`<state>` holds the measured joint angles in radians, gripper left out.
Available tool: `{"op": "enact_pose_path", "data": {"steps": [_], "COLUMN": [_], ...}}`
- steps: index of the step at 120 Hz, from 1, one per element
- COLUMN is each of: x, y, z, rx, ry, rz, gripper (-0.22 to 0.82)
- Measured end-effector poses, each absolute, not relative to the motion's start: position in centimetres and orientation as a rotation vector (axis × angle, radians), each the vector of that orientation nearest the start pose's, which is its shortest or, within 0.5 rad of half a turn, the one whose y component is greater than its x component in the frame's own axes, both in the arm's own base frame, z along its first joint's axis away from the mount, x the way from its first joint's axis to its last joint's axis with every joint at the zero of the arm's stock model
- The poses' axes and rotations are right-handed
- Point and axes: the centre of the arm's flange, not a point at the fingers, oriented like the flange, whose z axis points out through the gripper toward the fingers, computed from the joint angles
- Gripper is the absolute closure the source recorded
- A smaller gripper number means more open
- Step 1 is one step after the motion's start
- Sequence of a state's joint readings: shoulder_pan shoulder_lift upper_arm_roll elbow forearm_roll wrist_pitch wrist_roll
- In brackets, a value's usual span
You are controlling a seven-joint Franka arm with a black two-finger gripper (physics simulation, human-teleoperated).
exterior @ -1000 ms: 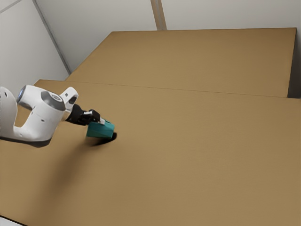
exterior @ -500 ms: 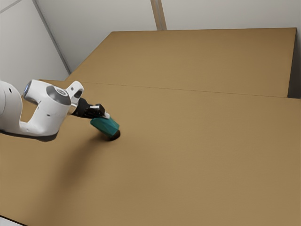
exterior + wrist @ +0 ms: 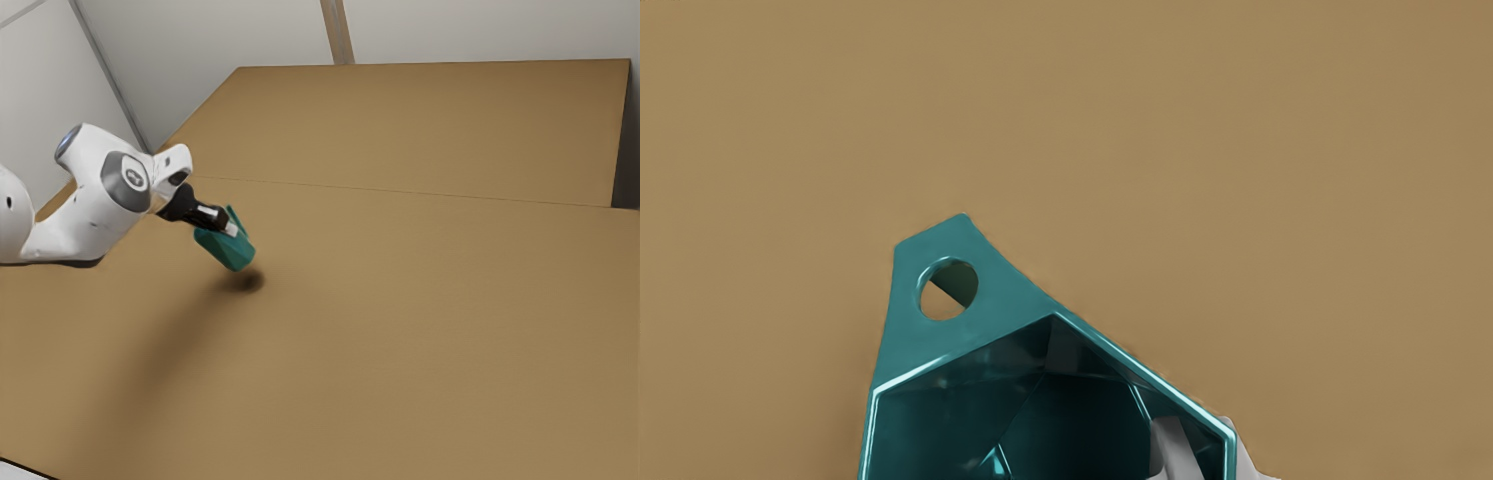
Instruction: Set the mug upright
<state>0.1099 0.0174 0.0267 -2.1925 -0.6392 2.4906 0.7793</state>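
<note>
The mug (image 3: 222,252) rises higher above the desk (image 3: 400,350), tilted, its wall (image 3: 1230,457) gripped by the pincer (image 3: 231,229), 1 finger (image 3: 1174,450) inside, 1 outside.

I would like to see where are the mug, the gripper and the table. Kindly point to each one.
Mug (image 3: 226,251): exterior view, on its outer side wall.
Gripper (image 3: 231,229): exterior view, midway between its fingertips.
Table (image 3: 1206,167): wrist view, on a bare part of its brown top.
</note>
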Motion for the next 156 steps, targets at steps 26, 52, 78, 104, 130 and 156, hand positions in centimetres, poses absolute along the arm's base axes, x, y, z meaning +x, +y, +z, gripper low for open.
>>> {"op": "enact_pose_path", "data": {"steps": [26,52,78,104,130,156], "x": [52.3,50.6,50.7,50.9,51.2,51.4], "y": [4.1,4.8,3.6,3.8,3.7,3.6], "z": [41.8,39.6,38.8,37.8,37.7,36.9], "rx": [-3.252,-3.241,-3.218,-3.217,-3.214,-3.214], "ry": [0.488,0.331,0.225,0.085,-0.022,-0.097], "rz": [-0.415,-0.202,-0.127,-0.105,-0.132,-0.118], "gripper": [0.79,0.79,0.79,0.79,0.79,0.79]}}
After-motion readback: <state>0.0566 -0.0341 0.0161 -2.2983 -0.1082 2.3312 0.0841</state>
